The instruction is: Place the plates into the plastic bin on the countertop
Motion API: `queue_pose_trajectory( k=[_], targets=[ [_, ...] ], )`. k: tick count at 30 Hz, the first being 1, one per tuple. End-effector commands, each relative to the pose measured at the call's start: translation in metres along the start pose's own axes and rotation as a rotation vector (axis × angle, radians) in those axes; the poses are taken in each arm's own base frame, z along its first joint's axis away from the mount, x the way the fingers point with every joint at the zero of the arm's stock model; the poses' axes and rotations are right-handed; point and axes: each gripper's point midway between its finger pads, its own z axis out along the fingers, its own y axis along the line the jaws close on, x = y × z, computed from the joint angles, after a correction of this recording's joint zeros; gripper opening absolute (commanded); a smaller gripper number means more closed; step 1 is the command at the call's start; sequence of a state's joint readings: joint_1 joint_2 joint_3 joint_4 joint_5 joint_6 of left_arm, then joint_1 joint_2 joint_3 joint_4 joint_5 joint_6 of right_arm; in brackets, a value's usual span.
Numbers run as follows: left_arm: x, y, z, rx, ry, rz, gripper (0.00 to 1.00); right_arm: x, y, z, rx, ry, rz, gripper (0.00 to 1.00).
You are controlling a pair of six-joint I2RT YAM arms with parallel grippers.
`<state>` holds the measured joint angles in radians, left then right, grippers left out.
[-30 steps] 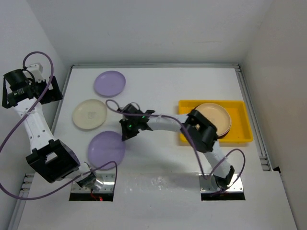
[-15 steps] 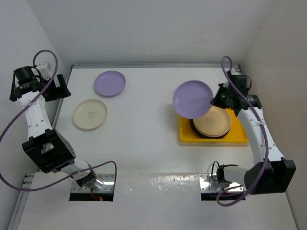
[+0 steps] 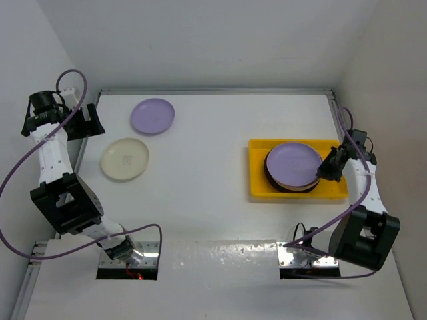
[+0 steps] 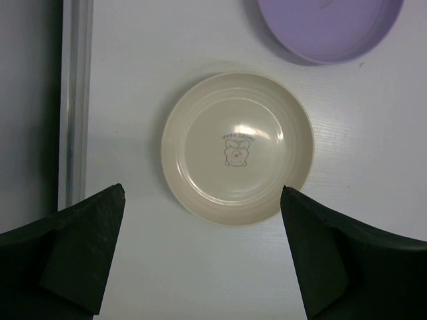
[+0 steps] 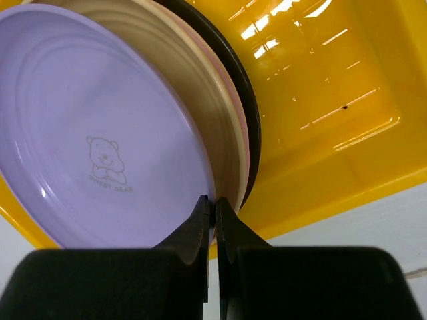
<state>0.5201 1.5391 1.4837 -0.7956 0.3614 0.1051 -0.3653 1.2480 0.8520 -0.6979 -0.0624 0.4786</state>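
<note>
Yellow bin (image 3: pixel 257 184) sits on the white countertop (image 3: pixel 200 220). It holds a stack of plates.

Top lavender plate (image 5: pixel 100 133) lies on the stack inside the bin and has a small bear print in its middle. Under it in the bin are a tan plate (image 5: pixel 200 100), a thin pink plate (image 5: pixel 241 143) edge, then a dark-rimmed plate (image 5: pixel 248 100) at the bottom. Cannot tell if there is more under that.

Right gripper (image 5: pixel 213 200) is at the bin's right side. Its fingers are pressed together, pinching the rim of the top lavender plate. The fingertips sit right at the plate edge, over the bin floor.

Left gripper (image 4: pixel 202 192) is well left of the bin, up near the left wall. Its fingers are spread wide with nothing between them, and nothing is touched.

Cream plate (image 3: pixel 125 159) lies flat on the countertop well left of the bin. In the left wrist view it shows below the spread fingers and has a bear print too.

Second lavender plate (image 3: pixel 152 115) is also well left of the bin, flat, farther back than the cream plate. The two are near each other but apart.
</note>
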Motion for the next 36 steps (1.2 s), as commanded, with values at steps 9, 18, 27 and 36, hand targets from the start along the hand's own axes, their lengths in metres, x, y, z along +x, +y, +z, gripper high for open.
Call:
queue_pose_trajectory(
  k=[9,18,27,36],
  targets=[
    [-0.003,0.005,0.014,0.002,0.001,0.054,0.99,-0.032,-0.006,-0.011,0.122,-0.128,-0.116,0.70],
    [0.069,0.081,0.113,-0.203,0.281,-0.010,0.99,-0.060,0.070,-0.053,0.097,-0.307,-0.369,0.74],
    [0.112,0.035,0.167,0.016,0.395,-0.011,0.51,-0.026,0.167,-0.064,-0.056,-0.294,-0.582,0.70],
    [0.106,-0.062,0.140,0.317,0.412,0.184,0.00,0.057,0.284,-0.079,-0.441,-0.263,-0.856,0.66]
  ],
)
